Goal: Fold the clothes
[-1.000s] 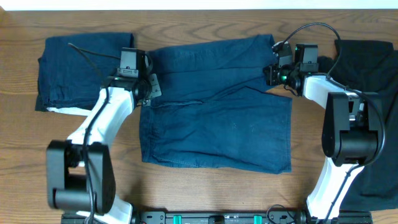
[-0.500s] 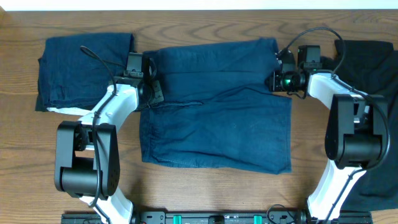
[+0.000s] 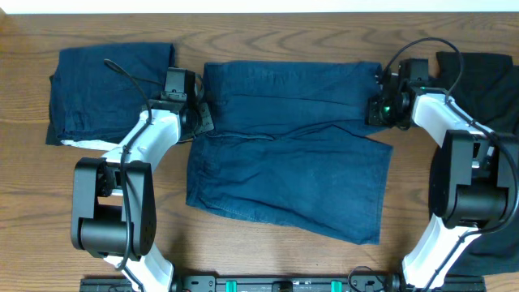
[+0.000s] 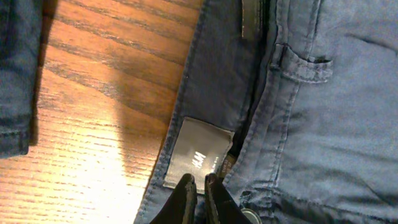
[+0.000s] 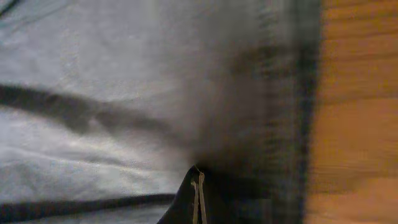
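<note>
Navy denim shorts (image 3: 292, 162), one of the clothes, lie spread across the middle of the table with their top part doubled over. At their left edge my left gripper (image 3: 200, 118) rests shut on the waistband. In the left wrist view its closed tips (image 4: 199, 182) press on the band just below a grey label (image 4: 198, 152), beside a metal button (image 4: 250, 216). On the right edge of the shorts my right gripper (image 3: 376, 110) is also shut. The right wrist view is blurred, with the closed tips (image 5: 198, 180) on pale-looking fabric (image 5: 124, 93) near its dark hem.
A folded navy garment (image 3: 109, 93) lies at the back left, close to my left arm. A black garment (image 3: 486, 81) lies along the right side under my right arm. Bare wooden table (image 3: 276, 32) runs along the back.
My right gripper has moved to the right with the shorts' edge, drawing the upper layer wider and flatter. The left gripper has come down slightly and stays shut.
</note>
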